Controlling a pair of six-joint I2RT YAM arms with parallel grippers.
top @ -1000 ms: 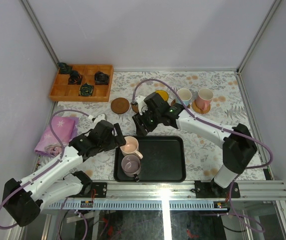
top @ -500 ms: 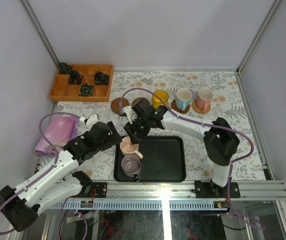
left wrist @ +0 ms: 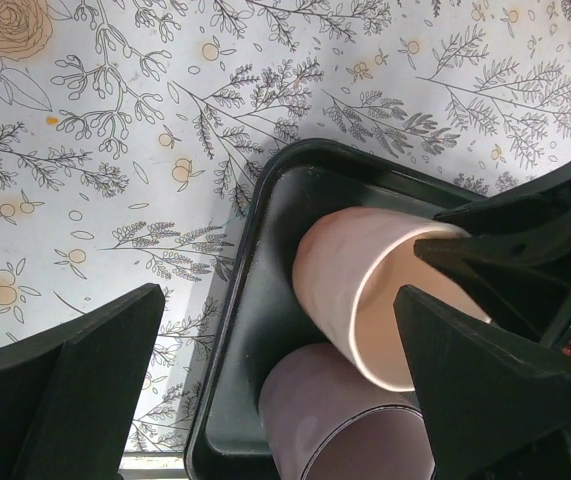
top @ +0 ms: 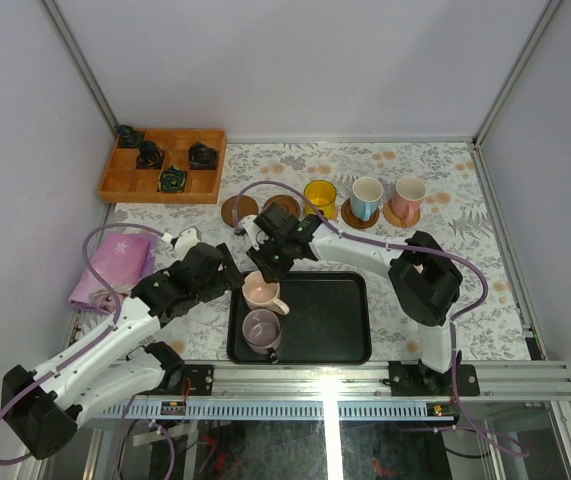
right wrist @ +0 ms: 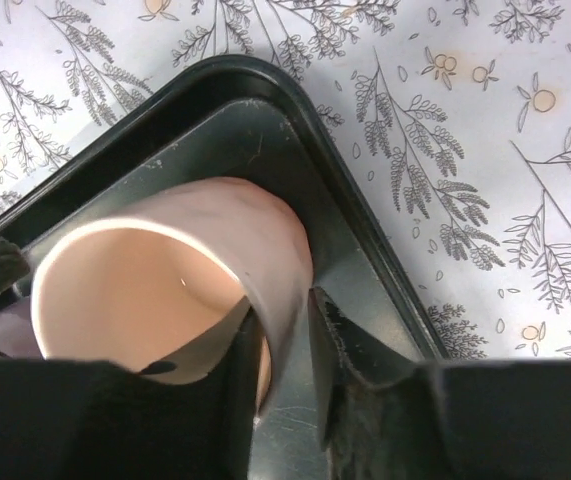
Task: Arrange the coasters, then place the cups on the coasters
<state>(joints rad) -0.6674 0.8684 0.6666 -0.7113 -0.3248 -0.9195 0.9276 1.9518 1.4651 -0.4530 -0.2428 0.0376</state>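
A pale pink cup [top: 260,292] and a mauve-grey cup [top: 262,328] stand at the left end of the black tray [top: 325,320]. My right gripper [top: 266,264] reaches down onto the pink cup [right wrist: 155,290]. One finger is inside the rim and one outside, so my right gripper [right wrist: 287,330] is closing on its wall. My left gripper [top: 228,274] hovers open just left of the tray. In the left wrist view the pink cup [left wrist: 350,285] and mauve cup [left wrist: 345,425] lie between its spread fingers [left wrist: 65,390]. Two bare coasters [top: 239,211] [top: 283,206] lie behind. The yellow cup [top: 319,194], blue-handled cup [top: 367,196] and pink-handled cup [top: 408,196] each stand on a coaster.
A wooden compartment box [top: 135,183] holding small black objects sits at the back left. A pink cloth [top: 115,262] lies left of my left arm. The right arm stretches across the tray's back edge. Frame posts and walls ring the patterned tabletop [top: 462,317].
My right gripper has swung left and down from the middle of the table to the pink cup and narrowed its jaws onto the rim. The left arm shifted only slightly.
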